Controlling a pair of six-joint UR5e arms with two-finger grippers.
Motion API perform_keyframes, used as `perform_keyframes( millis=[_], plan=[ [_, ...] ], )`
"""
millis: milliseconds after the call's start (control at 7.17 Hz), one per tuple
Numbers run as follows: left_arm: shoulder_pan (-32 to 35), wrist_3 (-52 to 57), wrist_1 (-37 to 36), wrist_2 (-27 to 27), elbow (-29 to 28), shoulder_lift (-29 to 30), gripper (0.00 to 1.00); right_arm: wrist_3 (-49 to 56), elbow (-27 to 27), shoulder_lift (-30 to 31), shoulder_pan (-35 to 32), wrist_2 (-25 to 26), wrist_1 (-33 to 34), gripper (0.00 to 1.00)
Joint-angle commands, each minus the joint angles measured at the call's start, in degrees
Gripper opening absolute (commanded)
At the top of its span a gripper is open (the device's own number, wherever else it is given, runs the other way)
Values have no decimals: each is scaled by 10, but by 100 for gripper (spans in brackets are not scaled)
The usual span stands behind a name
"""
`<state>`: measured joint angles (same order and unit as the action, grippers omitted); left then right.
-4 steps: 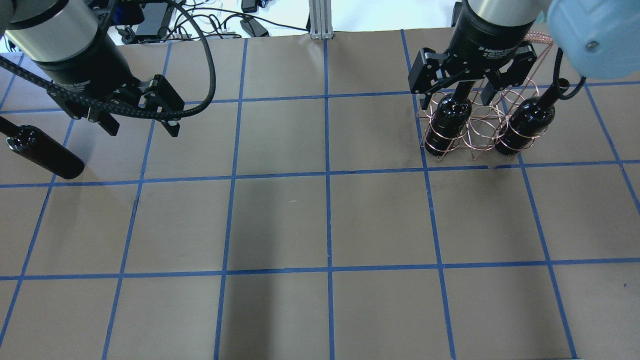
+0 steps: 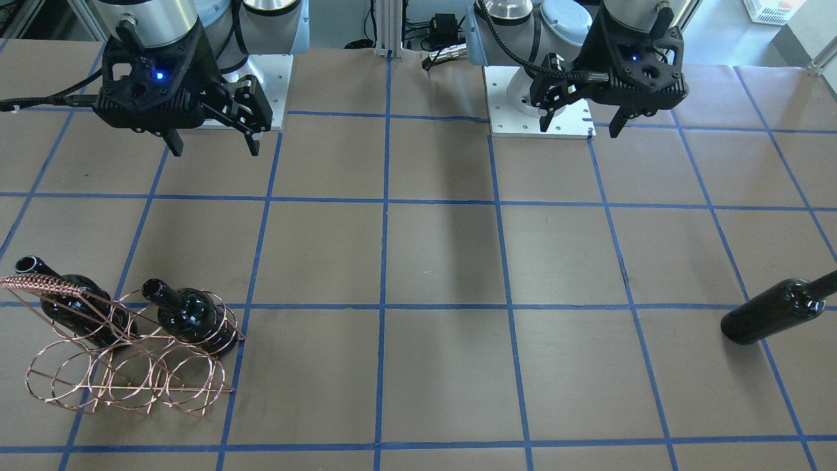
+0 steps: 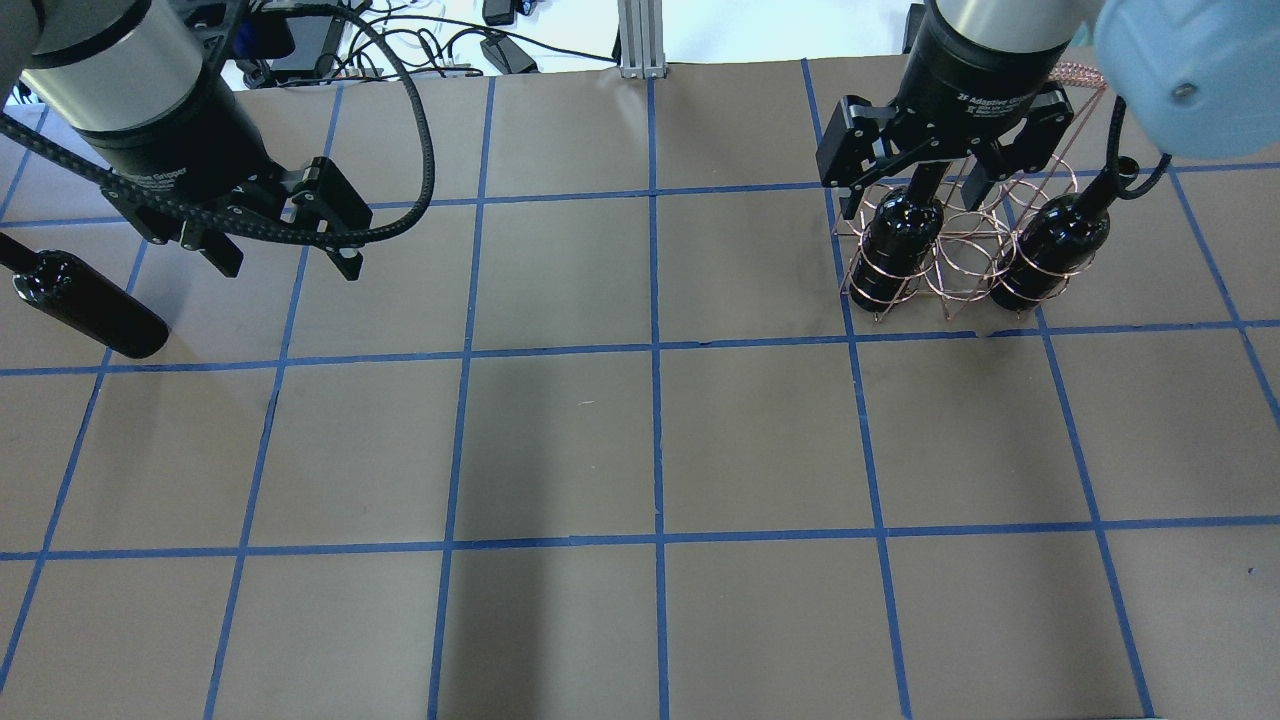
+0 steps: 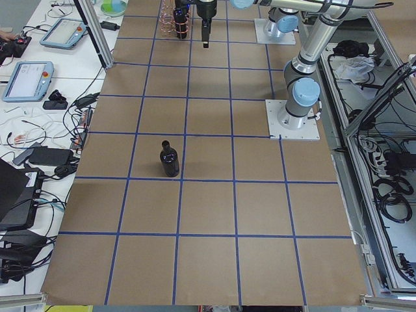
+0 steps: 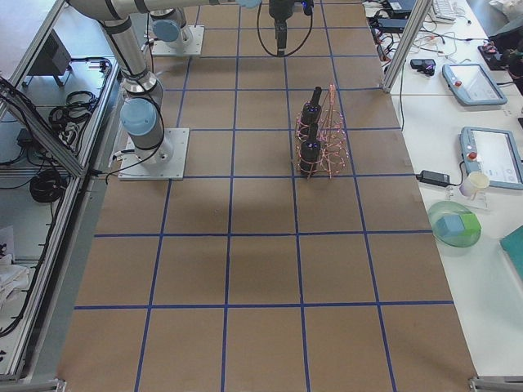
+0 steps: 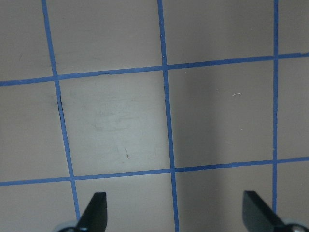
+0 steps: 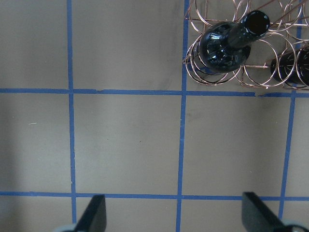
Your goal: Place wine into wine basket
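A dark glass wine bottle (image 3: 85, 305) stands upright on the table at the far left; it also shows in the front view (image 2: 771, 311) and the left side view (image 4: 169, 159). My left gripper (image 3: 288, 262) hangs open and empty above the table, to the right of that bottle. The copper wire wine basket (image 3: 960, 270) stands at the right rear with one bottle (image 3: 895, 245) in its left rings and another (image 3: 1050, 250) in its right rings; the middle rings hold nothing. My right gripper (image 3: 912, 195) is open and empty, raised on the robot's side of the basket (image 2: 124, 376).
Brown paper with a blue tape grid (image 3: 655, 350) covers the table. The arm bases (image 2: 536, 111) sit at the robot's edge. Cables and devices (image 3: 480, 45) lie beyond the far edge. In the right wrist view the left-hand basket bottle (image 7: 227, 46) shows at the top.
The left arm has shifted slightly; its gripper stays open. The right gripper, the basket and all three bottles have hardly moved.
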<state>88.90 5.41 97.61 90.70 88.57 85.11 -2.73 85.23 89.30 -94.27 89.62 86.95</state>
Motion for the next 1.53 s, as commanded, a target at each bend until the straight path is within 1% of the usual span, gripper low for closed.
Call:
perform_keyframes(
  millis=[0, 698, 1395],
  plan=[
    [-1, -6, -2, -2, 0, 0, 100, -1, 5, 2, 1, -1, 3, 100],
    [-2, 6, -5, 2, 5, 1, 100, -3, 6, 3, 0, -1, 5, 100],
    [-1, 3, -8, -6, 5, 1, 100, -3, 6, 4, 0, 0, 6, 100]
  ],
)
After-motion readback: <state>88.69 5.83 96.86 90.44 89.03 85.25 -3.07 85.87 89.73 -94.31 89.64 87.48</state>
